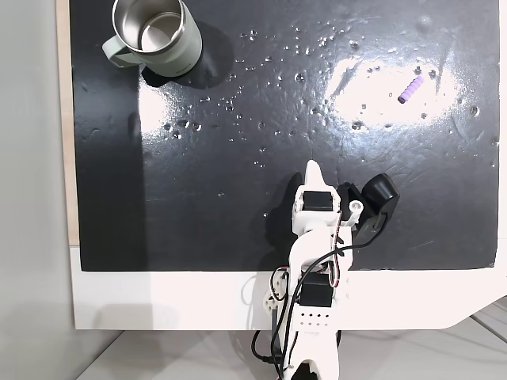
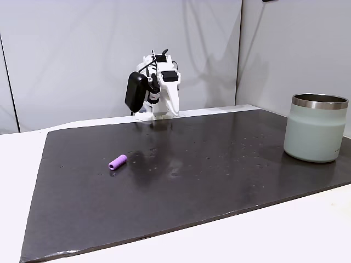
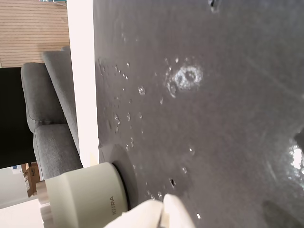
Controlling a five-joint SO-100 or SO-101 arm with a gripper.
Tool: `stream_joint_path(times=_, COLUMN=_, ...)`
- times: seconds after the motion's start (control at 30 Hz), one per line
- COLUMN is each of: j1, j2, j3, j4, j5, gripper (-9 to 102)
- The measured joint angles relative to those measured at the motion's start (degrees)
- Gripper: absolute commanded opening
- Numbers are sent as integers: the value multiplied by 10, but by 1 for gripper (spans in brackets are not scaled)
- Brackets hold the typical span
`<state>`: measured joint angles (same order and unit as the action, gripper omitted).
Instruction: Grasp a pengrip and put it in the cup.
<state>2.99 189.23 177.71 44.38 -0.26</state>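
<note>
The claw [image 1: 314, 168] is closed and empty (pengrip [image 1: 410, 89] and cup [image 1: 153, 37] well apart).

Three cameras: one overhead, one low across from the arm, one on the wrist.

One fixed view looks straight down on the dark mat [image 1: 238, 158]; the other sits low at the counter's [image 2: 274, 235] far edge, facing the arm [image 2: 159, 90]. Both share the mat and the mug [image 1: 154, 36]. The wrist view looks close along the mat toward the mug, which stands upright.
</note>
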Motion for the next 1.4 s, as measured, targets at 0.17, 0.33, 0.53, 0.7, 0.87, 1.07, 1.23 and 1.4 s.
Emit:
stream_joint_path(times=0.17, j1=-2, j2=0, j3=0, j4=1, j5=-4, gripper=0)
stream_joint_path(times=0.33, j1=-3, j2=-11, j3=-70, j4=86, j5=-55, gripper=0)
stream_joint_path(times=0.53, j1=8, j2=-210, j3=-252, j4=137, j5=-119, gripper=0)
stream_joint_path(times=0.7, j1=75, j2=-409, j3=-381, j4=105, j5=-130, gripper=0)
stream_joint_path(times=0.87, j1=145, j2=-619, j3=-504, j4=62, j5=-130, gripper=0)
stream_joint_path(times=1.07, j1=201, j2=-817, j3=-620, j4=28, j5=-133, gripper=0)
stream_joint_path(times=1.23, j1=234, j2=-933, j3=-704, j4=25, j5=-153, gripper=0)
stream_joint_path(times=1.4, j1=261, j2=-1000, j3=-770, j4=24, j5=-169, gripper=0)
